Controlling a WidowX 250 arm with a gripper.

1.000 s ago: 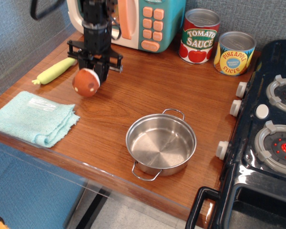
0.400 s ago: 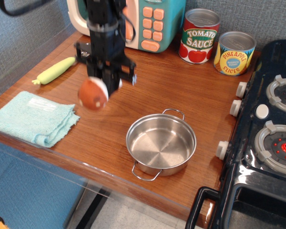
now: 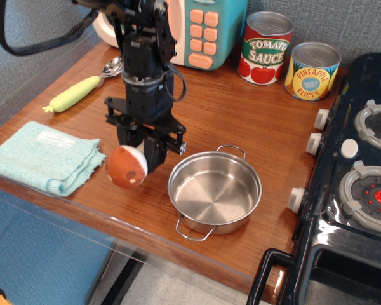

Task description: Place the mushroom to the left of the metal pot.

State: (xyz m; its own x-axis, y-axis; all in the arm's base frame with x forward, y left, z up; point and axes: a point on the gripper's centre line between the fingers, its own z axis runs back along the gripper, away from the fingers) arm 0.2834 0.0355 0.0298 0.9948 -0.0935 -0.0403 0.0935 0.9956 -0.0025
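Observation:
The mushroom [image 3: 126, 167], reddish-brown cap with pale spots and a white stem, hangs tilted from my gripper [image 3: 141, 154], which is shut on its stem. It sits just above the wooden table, a short way left of the metal pot [image 3: 214, 192]. The pot is shallow, shiny and empty, with two wire loop handles, near the table's front edge. The black arm reaches down from the back left.
A light-blue cloth [image 3: 43, 156] lies at the front left. A yellow-green handled spoon [image 3: 78, 91] lies at the back left. A toy microwave [image 3: 190, 28] and two tin cans [image 3: 265, 47] stand at the back. A toy stove [image 3: 357, 190] borders the right.
My gripper has carried the mushroom from the back left, near the spoon, forward and to the right, to just left of the pot.

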